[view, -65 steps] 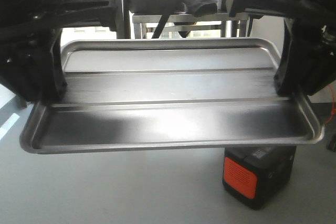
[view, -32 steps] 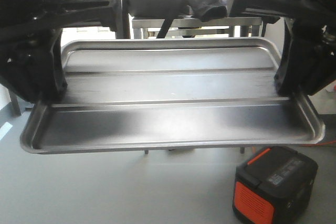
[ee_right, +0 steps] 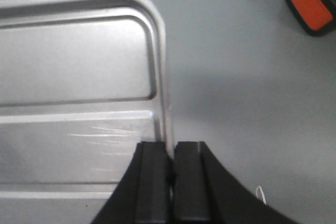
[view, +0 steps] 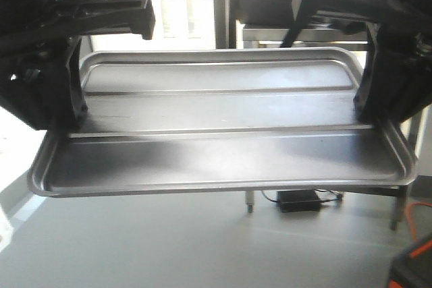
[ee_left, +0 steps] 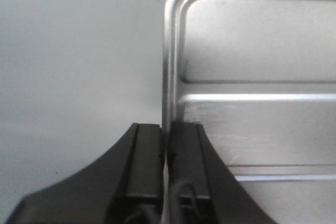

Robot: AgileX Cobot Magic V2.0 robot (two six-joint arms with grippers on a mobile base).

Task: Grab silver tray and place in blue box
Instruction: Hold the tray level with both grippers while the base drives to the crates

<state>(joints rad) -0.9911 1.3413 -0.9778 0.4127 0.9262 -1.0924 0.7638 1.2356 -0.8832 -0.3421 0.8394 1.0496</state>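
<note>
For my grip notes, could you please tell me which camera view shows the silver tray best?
The exterior front-facing view: nearly the whole silver tray, with both ribs, shows there. Each wrist view gives only one end, where the left end effector and the right end effector pinch the rim.

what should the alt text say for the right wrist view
The right gripper is shut on the rim of the silver tray, one black finger on each side of the edge. Grey floor shows beyond the tray, with an orange and black device at the top right corner.

silver tray (view: 223, 160) between left gripper (ee_left: 165, 129), right gripper (ee_right: 171, 148)
</note>
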